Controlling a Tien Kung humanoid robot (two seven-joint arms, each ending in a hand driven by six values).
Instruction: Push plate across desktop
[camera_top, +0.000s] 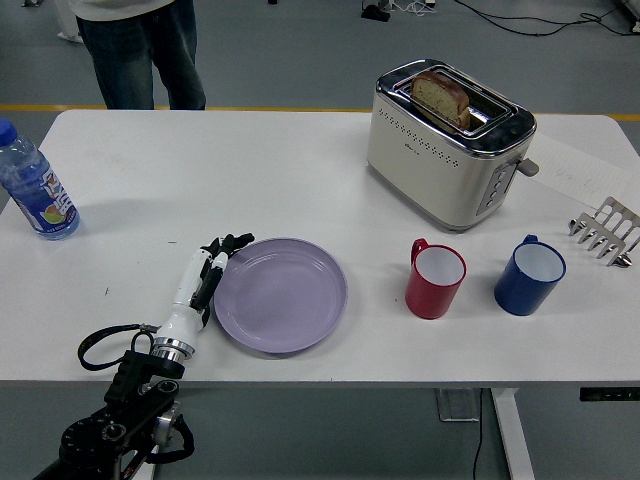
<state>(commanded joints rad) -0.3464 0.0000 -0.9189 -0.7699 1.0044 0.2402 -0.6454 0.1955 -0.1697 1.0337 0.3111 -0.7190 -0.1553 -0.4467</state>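
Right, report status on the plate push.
Left hand flat against round lilac plate, fingers open. Right hand out of view. Red mug ahead to the right, gap remaining.

The left hand (203, 281) has a slim white shell with black fingers (231, 243), a silver wrist ring, a black jointed arm (120, 425) below, and a looping black cable (105, 347)

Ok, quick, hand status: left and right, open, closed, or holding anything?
Left hand: open, fingers extended flat against the left rim of the purple plate, holding nothing.
Right hand: not in view.
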